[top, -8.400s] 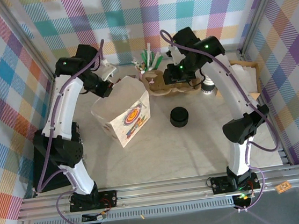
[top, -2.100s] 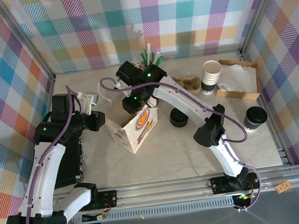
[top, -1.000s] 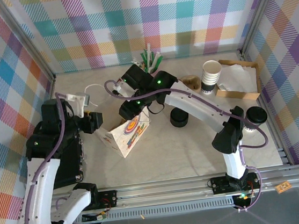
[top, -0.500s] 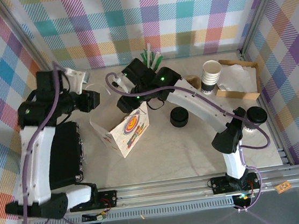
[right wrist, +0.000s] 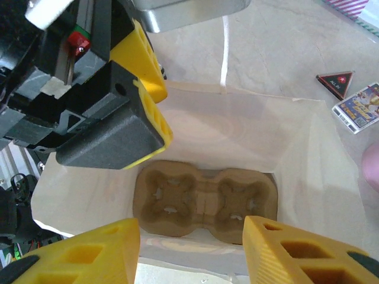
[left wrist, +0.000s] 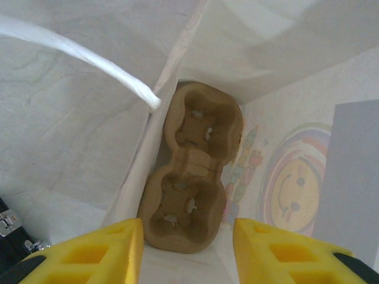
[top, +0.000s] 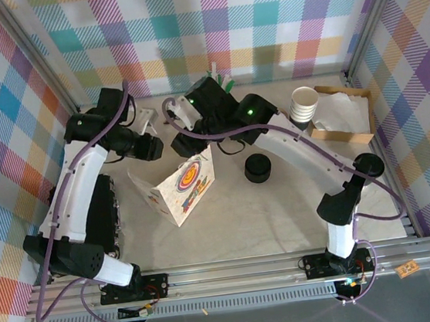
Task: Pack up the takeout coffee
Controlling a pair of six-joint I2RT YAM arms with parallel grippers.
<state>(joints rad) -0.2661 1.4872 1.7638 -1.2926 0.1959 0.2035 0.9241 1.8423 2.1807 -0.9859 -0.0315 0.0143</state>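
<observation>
The takeout coffee [top: 370,165] stands upright on the pale bench [top: 283,215], black lid up and long axis vertical, partly hidden by the right arm. It is well apart from both tools, to the right of the right tool [right wrist: 190,231]. That tool hangs over the open paper bag [right wrist: 308,154], fingers apart and empty. The left tool [left wrist: 188,236], fingers also apart, is at the bag's rim. A cardboard cup carrier [right wrist: 204,198] lies flat inside. Plaid walls [top: 261,16] enclose the bench.
</observation>
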